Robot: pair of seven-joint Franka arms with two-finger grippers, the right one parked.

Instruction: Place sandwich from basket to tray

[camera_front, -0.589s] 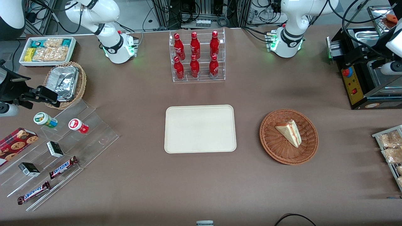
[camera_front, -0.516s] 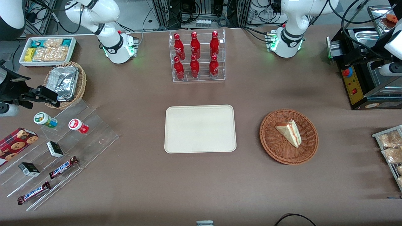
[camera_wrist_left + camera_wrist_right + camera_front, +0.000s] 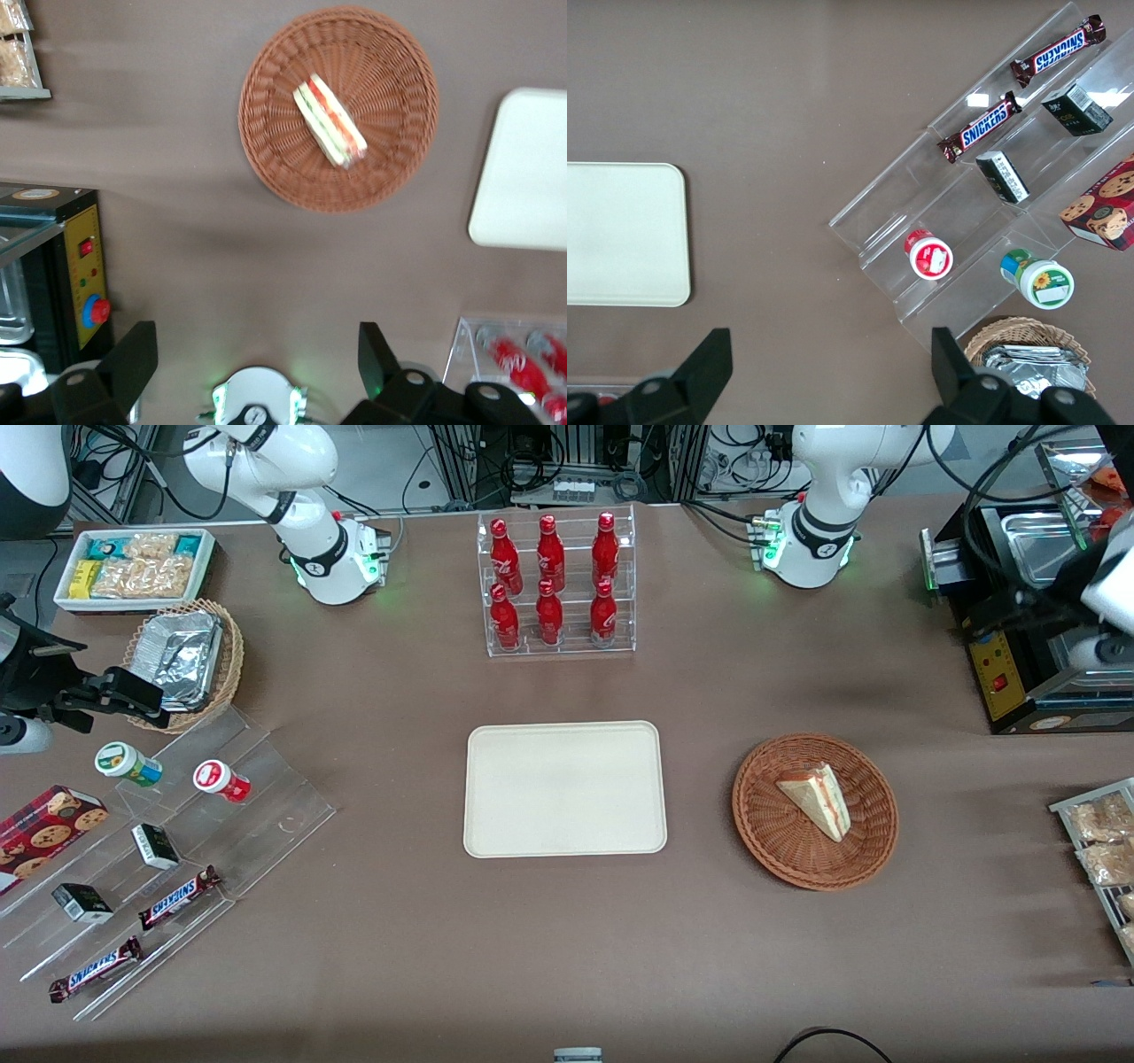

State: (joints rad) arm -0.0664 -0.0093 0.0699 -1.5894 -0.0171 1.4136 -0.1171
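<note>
The big brown surface [image 3: 567, 948] held everything you needed. The cream tray [image 3: 564, 788] lay flat in the middle of it, and nothing was on the tray. The round reddish-brown basket [image 3: 815, 810] sat beside the tray, toward the working arm's end of the surface, with a bare strip between the two.

The sandwich [image 3: 817, 801] was in the basket, a bit off its middle. It lay on its side, a pale bread wedge. In the left wrist view you could see the sandwich [image 3: 330, 120] with its pink and green layers along the cut edge.

Your pincer [image 3: 257, 354] was high up over the surface, well apart from the basket [image 3: 339, 108] and nearer the working arm's base. Its two fingers [image 3: 133, 359] stood wide apart and held nothing.

I think the sandwich would be light and soft. If you squeezed hard, the bread could squash and the filling could slide out. The layers might also come apart if you grabbed only the top slice. So the best place to take hold looked like the two flat bread faces, near the thick middle of the wedge, not the thin tip. The basket looked light too, so it could shift if you bumped its rim.
</note>
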